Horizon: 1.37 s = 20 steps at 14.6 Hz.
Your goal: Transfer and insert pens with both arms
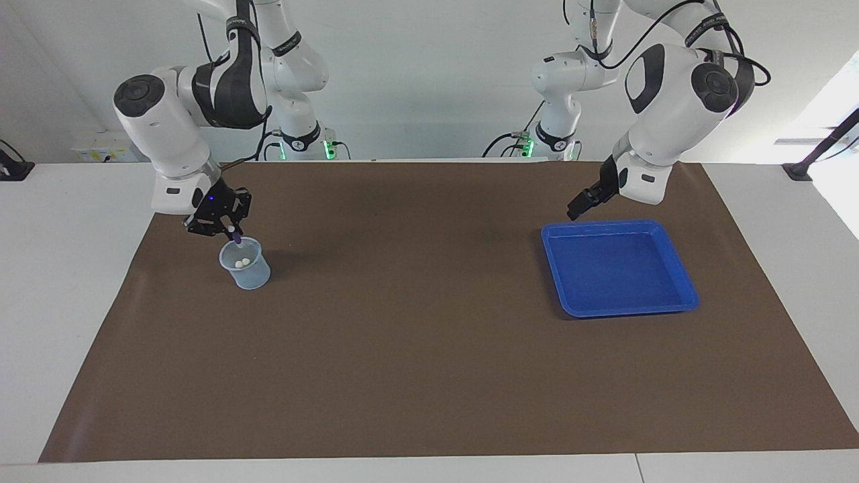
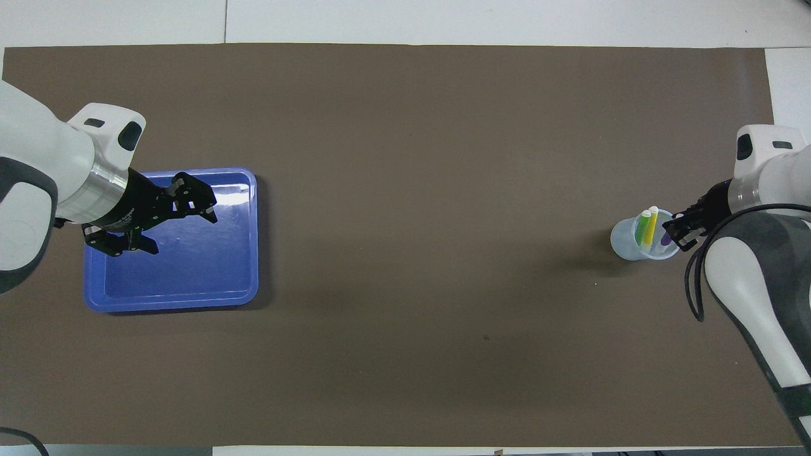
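My right pincer [image 1: 231, 229] is clamped on the purple pen [image 2: 665, 240], its tip just inside the cup [image 1: 245, 263] near the table's right-arm end, beside the green pen [image 2: 643, 227] and yellow pen [image 2: 651, 226]. My left pincer [image 2: 177, 215] moves, spread apart, over the blue tray [image 1: 617, 267]. If I let go while the pen is tilted, I reckon it could catch the rim and tip the cup.

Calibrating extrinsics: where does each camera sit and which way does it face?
Facing view: high across the table, looking at the robots; both arms show in part, right hand over the clear plastic cup.
Overhead view: above the robots' end, looking steeply down; forearms and left hand show.
Both share the square blue plastic tray, cup and brown mat, half a turn apart.
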Tool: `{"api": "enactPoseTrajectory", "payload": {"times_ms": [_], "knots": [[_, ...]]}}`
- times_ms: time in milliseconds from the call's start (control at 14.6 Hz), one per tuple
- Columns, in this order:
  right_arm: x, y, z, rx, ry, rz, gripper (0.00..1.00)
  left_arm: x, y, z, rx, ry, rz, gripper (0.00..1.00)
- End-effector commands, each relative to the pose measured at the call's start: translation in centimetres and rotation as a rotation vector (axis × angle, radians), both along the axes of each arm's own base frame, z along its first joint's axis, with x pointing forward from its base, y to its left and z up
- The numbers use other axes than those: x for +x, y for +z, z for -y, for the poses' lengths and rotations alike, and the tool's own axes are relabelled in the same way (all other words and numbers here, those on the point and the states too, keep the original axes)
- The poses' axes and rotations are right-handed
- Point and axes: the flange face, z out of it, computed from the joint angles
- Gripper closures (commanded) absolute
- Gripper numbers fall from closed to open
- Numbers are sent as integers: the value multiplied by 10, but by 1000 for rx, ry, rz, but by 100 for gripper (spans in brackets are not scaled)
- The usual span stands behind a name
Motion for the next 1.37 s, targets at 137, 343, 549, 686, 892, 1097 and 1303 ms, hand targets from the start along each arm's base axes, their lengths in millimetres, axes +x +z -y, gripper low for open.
{"api": "enactPoseTrajectory", "payload": {"times_ms": [137, 343, 549, 686, 892, 1097, 1303], "knots": [[-9, -14, 1, -19, 18, 8, 88, -11, 40, -23, 42, -335, -25, 0], [-9, -13, 3, -18, 14, 9, 29, -15, 43, -20, 38, -375, -4, 0], [-7, -11, -1, -18, 19, 12, 0, -18, 44, 4, 47, -381, 19, 0], [-2, -3, -2, -14, 19, 17, 0, -13, 46, 9, 80, -402, 54, 0], [5, 25, -4, -5, -43, 25, 0, -12, 44, 5, 73, -394, 33, 0], [5, 62, -6, -8, -122, -13, 0, -14, 77, -4, 32, -373, 38, 0], [-6, 92, 6, -12, -221, -78, 0, -18, 68, -7, 35, -373, 32, 0]]}}
